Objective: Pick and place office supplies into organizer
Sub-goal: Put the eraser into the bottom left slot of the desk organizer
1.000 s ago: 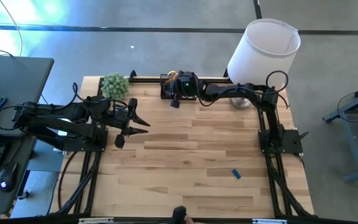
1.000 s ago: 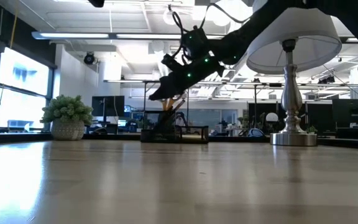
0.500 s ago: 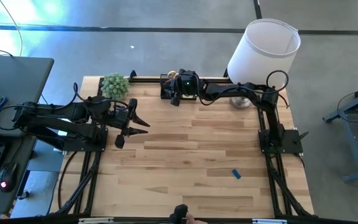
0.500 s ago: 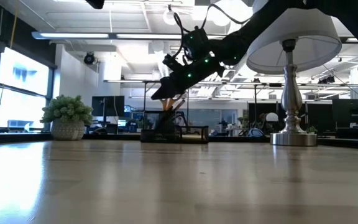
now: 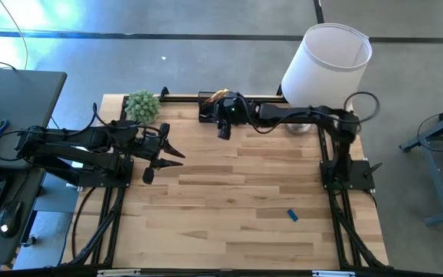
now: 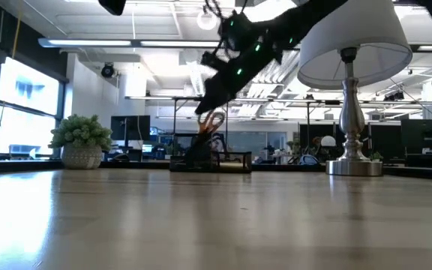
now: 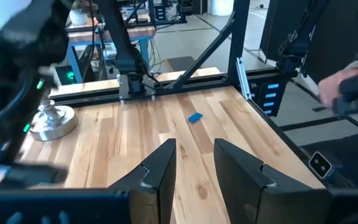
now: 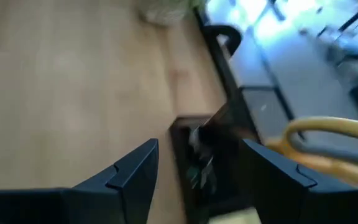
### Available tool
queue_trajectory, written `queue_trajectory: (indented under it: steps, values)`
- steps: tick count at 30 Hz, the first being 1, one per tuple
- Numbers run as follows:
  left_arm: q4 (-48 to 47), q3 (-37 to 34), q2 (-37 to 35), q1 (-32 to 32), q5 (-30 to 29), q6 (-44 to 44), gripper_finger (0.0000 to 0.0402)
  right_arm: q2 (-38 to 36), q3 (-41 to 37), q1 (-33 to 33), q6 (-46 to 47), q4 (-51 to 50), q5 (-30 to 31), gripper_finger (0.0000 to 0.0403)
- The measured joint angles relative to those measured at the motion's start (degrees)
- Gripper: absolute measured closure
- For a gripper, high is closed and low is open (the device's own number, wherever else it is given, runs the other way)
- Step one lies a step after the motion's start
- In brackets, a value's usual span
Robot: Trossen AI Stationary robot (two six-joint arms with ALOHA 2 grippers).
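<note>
The black organizer [image 5: 209, 105] stands at the table's far edge, with yellow-handled scissors [image 5: 220, 94] standing in it, handles up [image 6: 212, 122]. My right gripper [image 5: 223, 131] hangs open just above and on the near side of the organizer [image 8: 194, 155], nothing between its fingers [image 8: 135, 177]. The scissors' yellow handle [image 8: 328, 134] shows beyond them. A small blue block [image 5: 291, 215] lies flat on the wood near the table's right front. My left gripper [image 5: 174, 154] waits open at the table's left, above the wood [image 7: 194, 165].
A green plant [image 5: 141, 106] sits at the far left corner. A lamp with a white shade [image 5: 325, 60] and a metal base [image 7: 51, 119] stands at the far right. Bare wood lies across the table's middle and near side.
My right gripper has shifted only slightly and is still just above the organizer. The scissors stay standing in the organizer.
</note>
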Motion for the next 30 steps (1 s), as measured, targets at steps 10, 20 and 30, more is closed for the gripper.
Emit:
queue_trajectory:
  steps: [10,20,30]
  values:
    - [-0.30,0.00,0.00,0.00,-2.67,-1.21,0.0305,-13.48,0.00,10.51,10.47,-19.68,4.44,0.0210]
    - [-0.28,0.00,0.00,0.02,-2.99,-2.00,0.0305,-20.10,-0.02,24.43,31.65,-42.77,10.30,0.0236]
    - [-0.28,0.00,0.00,0.00,-2.98,-2.12,0.0305,-20.16,-0.07,37.66,59.93,-59.99,10.31,0.0254]
